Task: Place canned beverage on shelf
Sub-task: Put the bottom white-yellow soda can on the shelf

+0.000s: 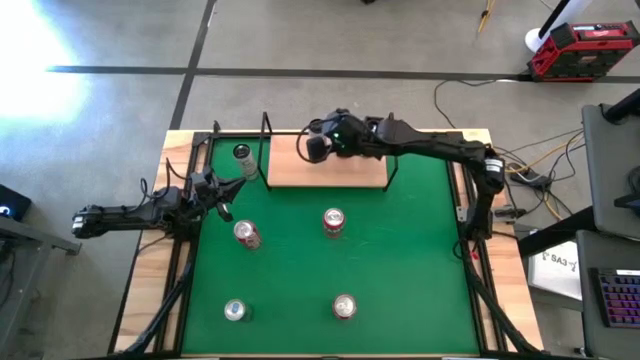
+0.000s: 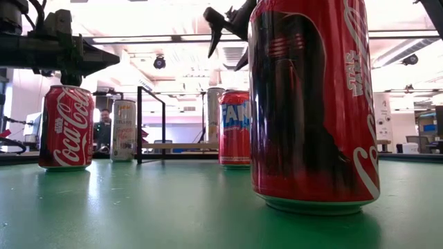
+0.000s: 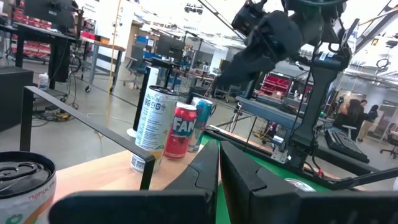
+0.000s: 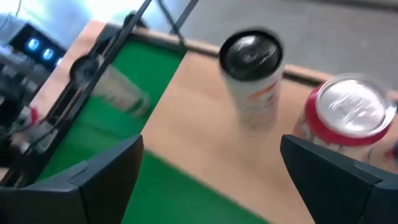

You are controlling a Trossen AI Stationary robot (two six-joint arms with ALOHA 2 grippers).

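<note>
The right gripper [image 1: 318, 147] hangs spread wide and empty over the shelf [image 1: 350, 172], so it's the nearer arm. Cans [image 4: 252, 78] stand upright on the board just ahead. The left gripper [image 1: 222, 193] waits pressed shut.

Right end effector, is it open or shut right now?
Open. The right end effector hangs above the shelf, its two fingers spread wide apart with nothing between them.

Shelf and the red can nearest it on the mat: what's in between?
Nothing. In the high view only bare green mat lies between the shelf and that can.
</note>
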